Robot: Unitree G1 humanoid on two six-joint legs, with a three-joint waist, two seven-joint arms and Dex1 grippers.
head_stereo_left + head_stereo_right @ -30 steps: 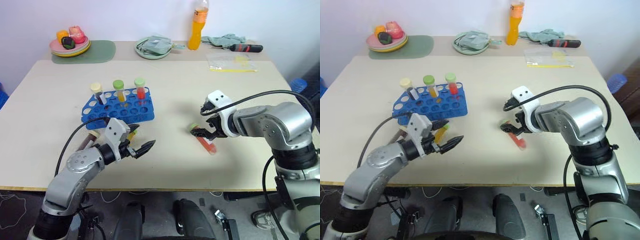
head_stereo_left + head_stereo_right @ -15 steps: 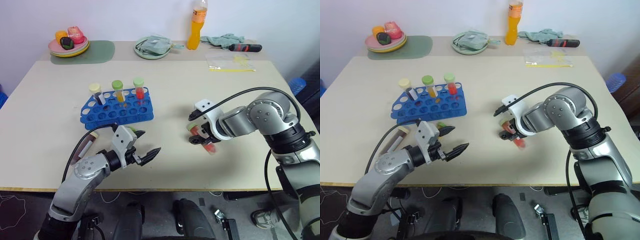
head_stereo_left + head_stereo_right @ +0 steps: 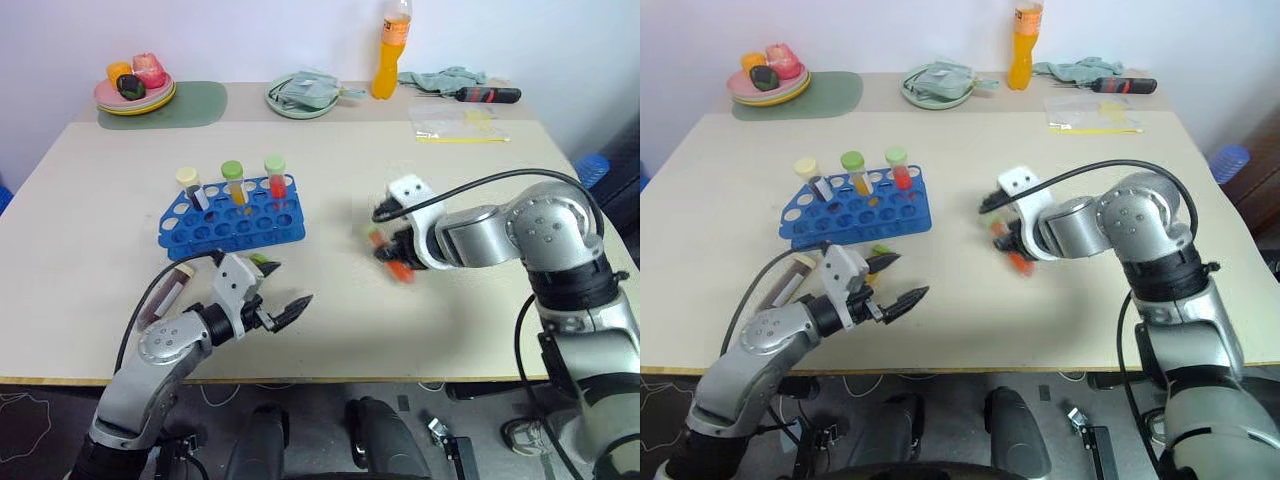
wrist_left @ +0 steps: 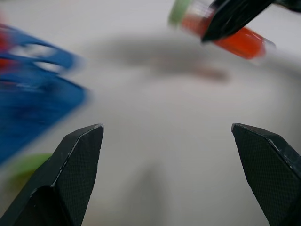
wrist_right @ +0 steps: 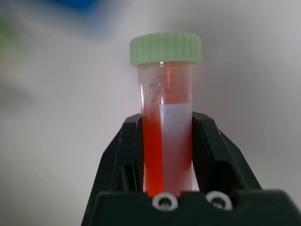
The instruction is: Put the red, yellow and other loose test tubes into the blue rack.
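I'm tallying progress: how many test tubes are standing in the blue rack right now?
3. In the blue rack, along its far row: a cream-capped tube, a green-capped yellow tube and a green-capped red tube. None looks hidden.

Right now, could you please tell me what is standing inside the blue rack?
Three capped tubes stand upright along the back row of the blue rack: cream-capped, green-capped with yellow liquid, and green-capped with red liquid. Their bottoms are hidden within the rack.
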